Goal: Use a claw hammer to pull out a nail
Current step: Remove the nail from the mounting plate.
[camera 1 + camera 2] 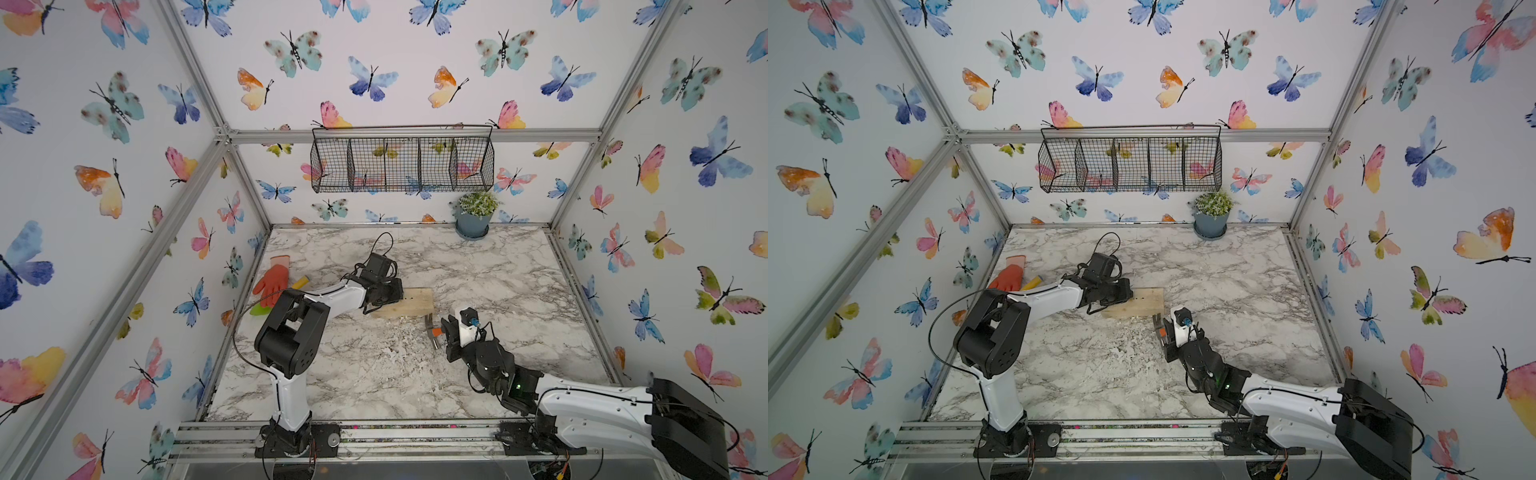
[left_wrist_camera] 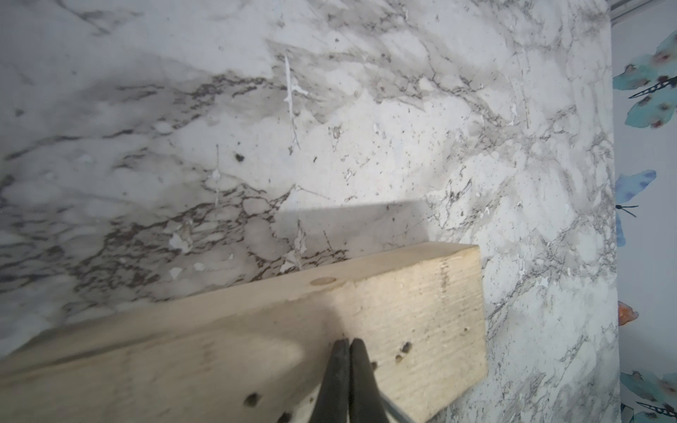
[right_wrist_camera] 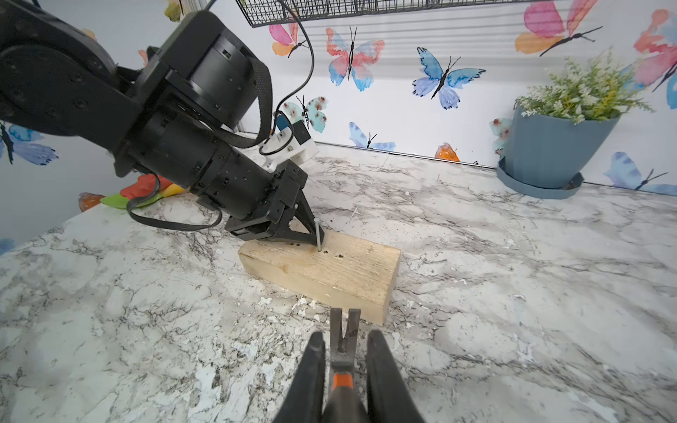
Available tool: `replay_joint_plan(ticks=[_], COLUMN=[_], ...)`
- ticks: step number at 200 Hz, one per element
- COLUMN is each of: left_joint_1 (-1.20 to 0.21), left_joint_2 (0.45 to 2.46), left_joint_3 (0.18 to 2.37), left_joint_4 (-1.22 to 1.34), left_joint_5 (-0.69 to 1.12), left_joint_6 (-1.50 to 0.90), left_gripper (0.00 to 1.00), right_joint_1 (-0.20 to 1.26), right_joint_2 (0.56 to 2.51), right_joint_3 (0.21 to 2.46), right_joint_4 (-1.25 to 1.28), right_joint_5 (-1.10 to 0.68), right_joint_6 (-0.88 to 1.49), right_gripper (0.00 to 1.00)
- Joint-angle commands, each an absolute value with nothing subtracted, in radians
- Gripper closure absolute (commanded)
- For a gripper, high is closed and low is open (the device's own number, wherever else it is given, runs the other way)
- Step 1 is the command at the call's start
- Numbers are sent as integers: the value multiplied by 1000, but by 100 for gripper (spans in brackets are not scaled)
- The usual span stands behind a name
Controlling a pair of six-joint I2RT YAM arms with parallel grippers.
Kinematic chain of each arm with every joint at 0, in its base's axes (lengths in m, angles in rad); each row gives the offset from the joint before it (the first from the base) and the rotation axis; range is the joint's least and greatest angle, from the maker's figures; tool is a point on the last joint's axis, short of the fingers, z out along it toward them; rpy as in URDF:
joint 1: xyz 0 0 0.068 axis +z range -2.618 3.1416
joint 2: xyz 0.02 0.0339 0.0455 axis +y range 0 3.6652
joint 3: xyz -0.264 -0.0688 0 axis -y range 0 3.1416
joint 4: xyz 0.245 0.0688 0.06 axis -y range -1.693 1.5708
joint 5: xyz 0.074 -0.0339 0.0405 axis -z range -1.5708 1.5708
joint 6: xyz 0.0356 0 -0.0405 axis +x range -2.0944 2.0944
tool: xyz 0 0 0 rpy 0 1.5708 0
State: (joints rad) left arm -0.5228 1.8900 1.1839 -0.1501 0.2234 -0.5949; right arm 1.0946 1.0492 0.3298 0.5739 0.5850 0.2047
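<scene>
Right gripper (image 3: 347,340) clamped on the claw hammer (image 3: 342,360) behind its orange neck. Hammer's long axis runs straight out from the fingers, claw leading, notch toward the wooden block (image 3: 322,271) mid-desk (image 3: 513,293). Nail (image 3: 318,234) upright on the block's top, beyond the claw, toward the left arm's side. Left gripper (image 2: 347,348) fully closed, empty, tips on the block beside the nail.
</scene>
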Motion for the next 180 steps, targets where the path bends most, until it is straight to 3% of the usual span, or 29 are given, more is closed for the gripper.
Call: replay_joint_plan(ticks=[1,110,180], left_joint_1=[-528,-535,-519], left_joint_2=[1927,1784,1514], left_joint_3=[1160,1374,1151], left_joint_4=[-472,-591,-591], left_joint_5=[137,152,-1], left_joint_6=[-568,-527,-516], left_gripper=[100,86,77], right_joint_1=[1100,1100,1100], right_joint_2=[1005,930,962], right_joint_3=[409,524,585], right_joint_4=[553,380,325], right_joint_5=[621,620,605], right_joint_6=[162,148,155], right_gripper=[97,97,97])
